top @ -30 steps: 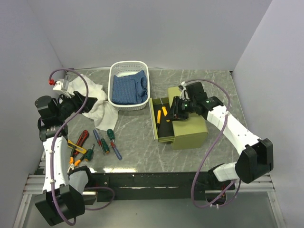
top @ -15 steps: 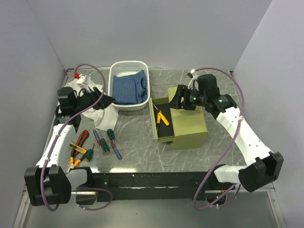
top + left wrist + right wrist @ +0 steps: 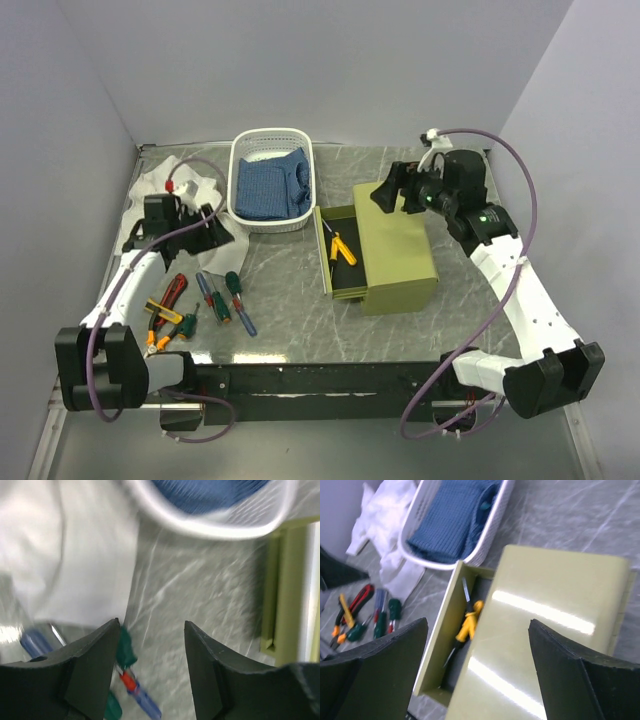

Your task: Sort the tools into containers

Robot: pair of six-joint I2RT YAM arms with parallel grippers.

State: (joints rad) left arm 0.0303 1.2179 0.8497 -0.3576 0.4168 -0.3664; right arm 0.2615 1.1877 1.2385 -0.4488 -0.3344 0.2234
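The right gripper hangs above the olive-green chest with its jaws spread wide and nothing between them. Just below, a yellow screwdriver lies in the open drawer, slanted along its length. The left gripper is also spread and empty, low over the table, beside the edge of the white cloth and near the white basket with its blue fabric.

Close under it lie the unsorted tools: green-handled screwdrivers, a blue-handled one, and the orange-handled pliers nearer the left arm's base.

The screwdrivers look light and stiff, but their smooth round handles are likely to roll or slip. I would close across the thick middle of a handle, not on the thin shaft. The pliers look heavier, and their handles may swing on the pivot, so a hold near the joint seems safest
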